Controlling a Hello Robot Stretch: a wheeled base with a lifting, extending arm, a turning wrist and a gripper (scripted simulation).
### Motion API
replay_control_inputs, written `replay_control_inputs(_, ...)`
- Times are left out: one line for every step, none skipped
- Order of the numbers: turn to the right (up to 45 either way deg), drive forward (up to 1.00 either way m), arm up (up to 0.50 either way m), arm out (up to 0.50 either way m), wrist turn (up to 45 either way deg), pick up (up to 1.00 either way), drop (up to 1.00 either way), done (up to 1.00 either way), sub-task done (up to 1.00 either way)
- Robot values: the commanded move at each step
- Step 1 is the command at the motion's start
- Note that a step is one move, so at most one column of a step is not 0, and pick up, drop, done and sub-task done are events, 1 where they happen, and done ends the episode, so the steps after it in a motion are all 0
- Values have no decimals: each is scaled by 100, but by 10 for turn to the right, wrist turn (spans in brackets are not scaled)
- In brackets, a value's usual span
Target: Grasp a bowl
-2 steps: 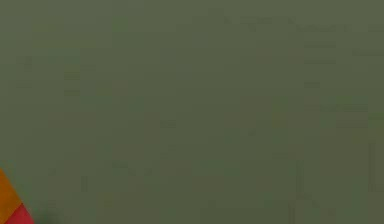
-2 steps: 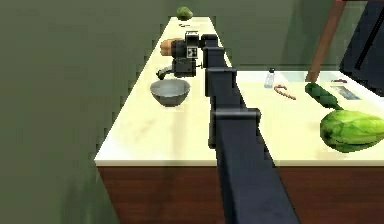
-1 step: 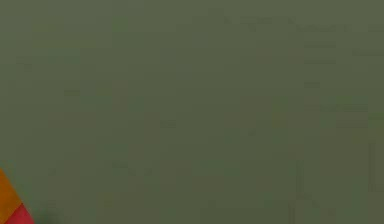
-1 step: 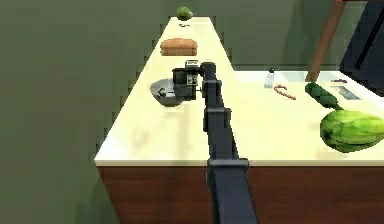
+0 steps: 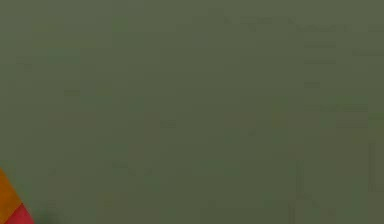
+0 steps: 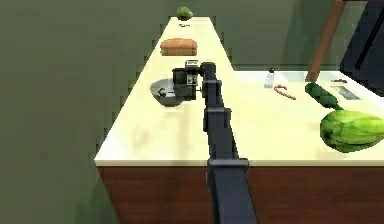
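There it was: the grey bowl (image 6: 163, 94) sat on the cream counter (image 6: 150, 140), close to the counter's left-hand edge in the arm side view. The gripper (image 6: 181, 84) hung right at it. Touching or above, I couldn't tell, nor whether the jaws were clenched or slack, nor whether it held anything.

The risk, I'd say, was that a sideways nudge could skate that shallow bowl off the counter's edge, or a hold on its thin rim could slip.

Counted on the counter:
- one bowl
- one bread loaf (image 6: 178, 46)
- one round green thing (image 6: 184, 13) at the counter's far end
- one small bottle (image 6: 269, 78)
- one long dark green vegetable (image 6: 322, 94)
- one big green melon-like fruit (image 6: 352, 130)
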Motion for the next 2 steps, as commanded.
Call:
replay_control_inputs(0, 0, 8, 0, 0, 0, 0, 0, 0)
replay_control_inputs(0, 0, 0, 0, 0, 0, 0, 100, 0)
